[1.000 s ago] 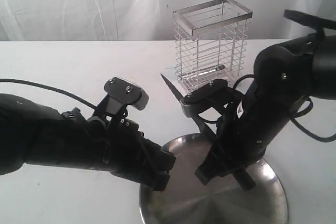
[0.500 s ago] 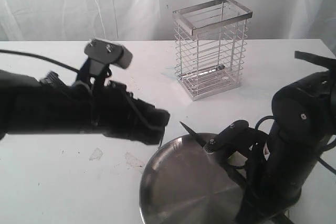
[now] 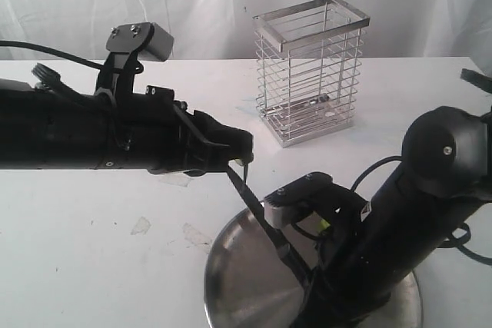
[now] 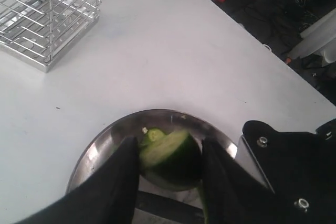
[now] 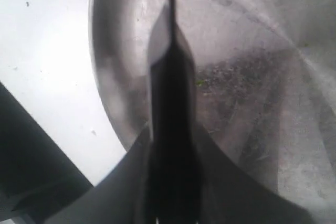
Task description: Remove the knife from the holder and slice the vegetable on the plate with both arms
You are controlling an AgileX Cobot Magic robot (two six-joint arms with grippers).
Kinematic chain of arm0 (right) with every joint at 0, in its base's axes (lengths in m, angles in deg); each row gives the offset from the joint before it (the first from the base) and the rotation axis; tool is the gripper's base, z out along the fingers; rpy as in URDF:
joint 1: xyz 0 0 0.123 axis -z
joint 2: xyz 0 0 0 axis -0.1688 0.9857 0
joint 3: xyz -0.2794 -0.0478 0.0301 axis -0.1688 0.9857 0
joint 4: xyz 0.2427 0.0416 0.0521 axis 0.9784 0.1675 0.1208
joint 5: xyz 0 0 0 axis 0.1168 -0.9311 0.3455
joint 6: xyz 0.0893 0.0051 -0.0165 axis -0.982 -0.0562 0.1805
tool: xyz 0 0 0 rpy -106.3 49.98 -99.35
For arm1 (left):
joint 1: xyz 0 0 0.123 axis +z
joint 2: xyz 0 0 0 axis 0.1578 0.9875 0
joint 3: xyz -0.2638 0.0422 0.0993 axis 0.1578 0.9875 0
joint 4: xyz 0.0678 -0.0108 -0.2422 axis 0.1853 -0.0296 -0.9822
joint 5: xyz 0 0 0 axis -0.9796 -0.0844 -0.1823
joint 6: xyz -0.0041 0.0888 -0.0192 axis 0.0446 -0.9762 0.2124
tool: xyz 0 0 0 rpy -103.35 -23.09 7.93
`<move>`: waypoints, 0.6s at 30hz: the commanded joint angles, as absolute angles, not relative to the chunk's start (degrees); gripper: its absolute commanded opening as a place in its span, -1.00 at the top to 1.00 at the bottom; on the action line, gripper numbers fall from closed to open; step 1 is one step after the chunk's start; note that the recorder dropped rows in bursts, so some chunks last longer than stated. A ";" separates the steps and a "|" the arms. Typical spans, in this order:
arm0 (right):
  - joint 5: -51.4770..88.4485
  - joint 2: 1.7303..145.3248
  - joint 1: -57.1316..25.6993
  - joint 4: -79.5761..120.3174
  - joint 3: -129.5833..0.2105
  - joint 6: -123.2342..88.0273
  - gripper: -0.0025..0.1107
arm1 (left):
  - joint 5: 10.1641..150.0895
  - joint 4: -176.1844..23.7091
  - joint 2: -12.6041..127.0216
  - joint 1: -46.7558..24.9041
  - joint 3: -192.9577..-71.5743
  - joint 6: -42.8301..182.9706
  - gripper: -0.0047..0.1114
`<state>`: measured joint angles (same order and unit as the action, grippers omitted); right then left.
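A white counter [image 3: 92,266] fills the scene, with a white creased cloth [image 3: 115,5] hanging as a backdrop behind its far edge. A few small pale scraps [image 3: 141,225] lie on the counter near the front left, with another flat one [image 3: 196,234] just beside.

Left end effector [image 4: 169,182] clamped, arm level; right end effector [image 5: 170,182] clamped (low).

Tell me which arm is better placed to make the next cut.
The right: its gripper grips the black-handled knife over the round steel plate. The left gripper is occupied holding the dark green vegetable.
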<state>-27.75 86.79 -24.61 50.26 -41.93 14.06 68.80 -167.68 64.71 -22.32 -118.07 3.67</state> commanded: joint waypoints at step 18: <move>-16.76 82.01 -21.01 62.34 -40.88 19.23 0.96 | 65.82 -168.29 64.05 -22.20 -111.79 0.52 0.92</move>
<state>-16.62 84.18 -22.49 61.96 -41.70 18.79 66.22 -167.67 64.62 -22.32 -112.97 1.56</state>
